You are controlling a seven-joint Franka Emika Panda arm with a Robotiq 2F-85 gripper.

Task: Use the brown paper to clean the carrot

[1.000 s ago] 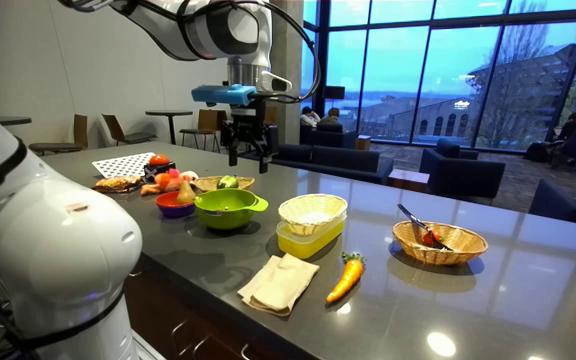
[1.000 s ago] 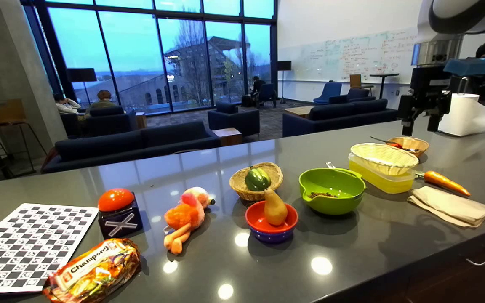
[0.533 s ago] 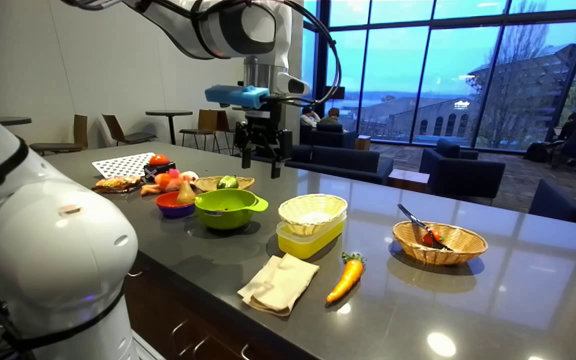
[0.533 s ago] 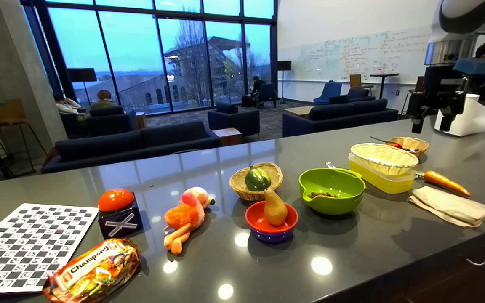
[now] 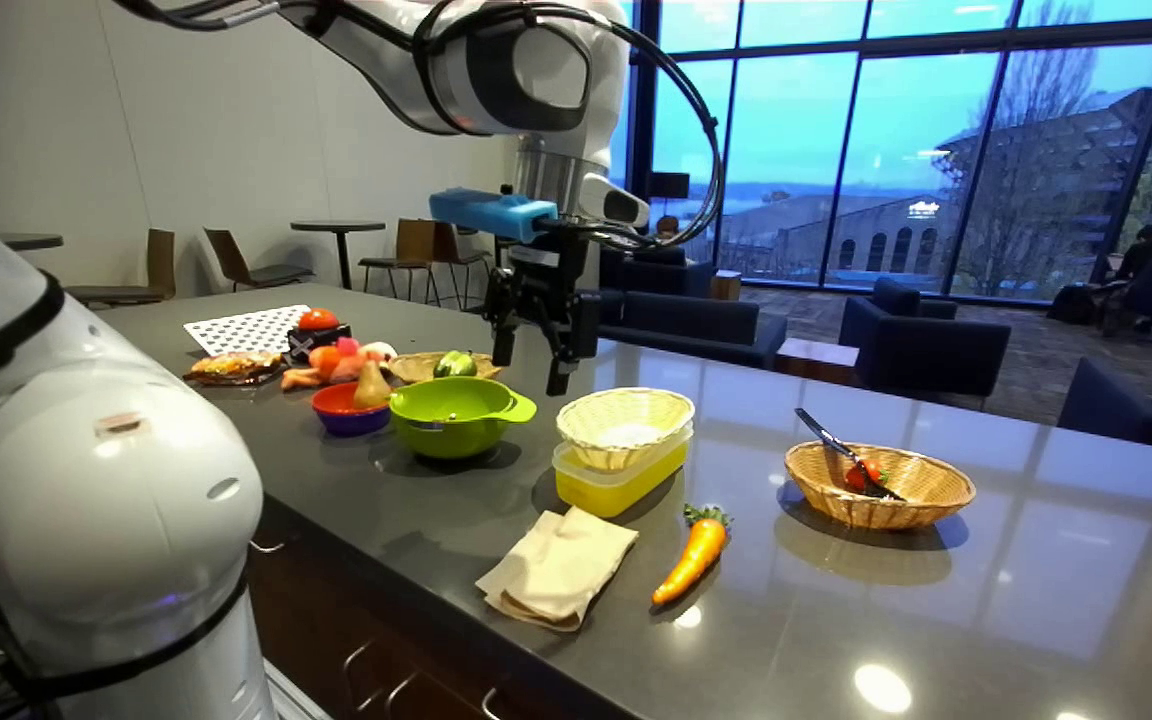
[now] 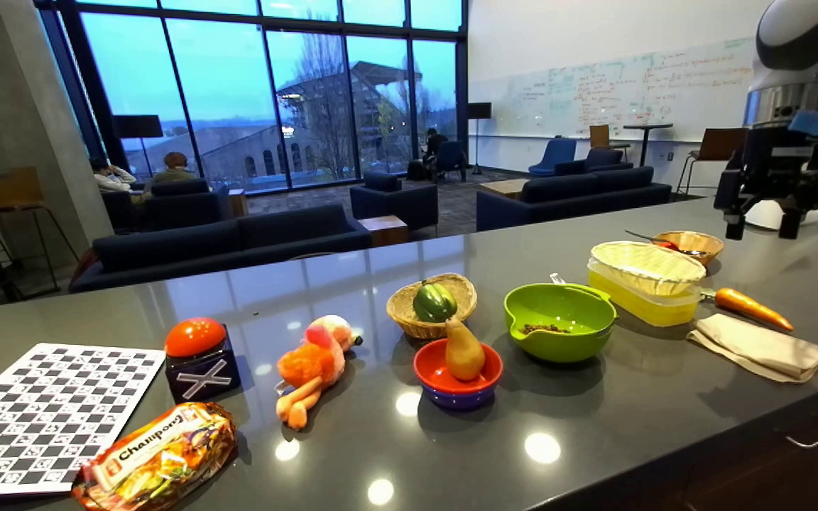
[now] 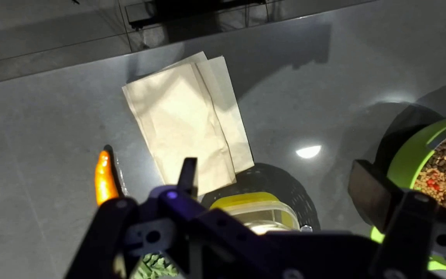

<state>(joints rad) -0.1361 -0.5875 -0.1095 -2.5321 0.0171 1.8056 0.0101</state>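
One long grey table (image 5: 766, 640) stretches in front of me, bright spots of light shining on its polished top. Over it reaches the white arm (image 5: 116, 500), its forearm coming in from high up and its wrist dropping almost straight down. The black hand (image 5: 531, 363) hangs in the air above the table, fingers pointing downward and spread wide, holding nothing. On the table the yellow tub (image 5: 621, 482) carries a pale woven basket (image 5: 626, 425). Just beside it, near the table's edge, lies the brown paper (image 5: 558, 570): tan, flat, folded into layers that sit slightly askew, a soft shadow across one end. Next to that, a little apart, lies the carrot (image 5: 696, 555), glossy orange, its narrow tip toward the edge and its leafy green top at the thick end.
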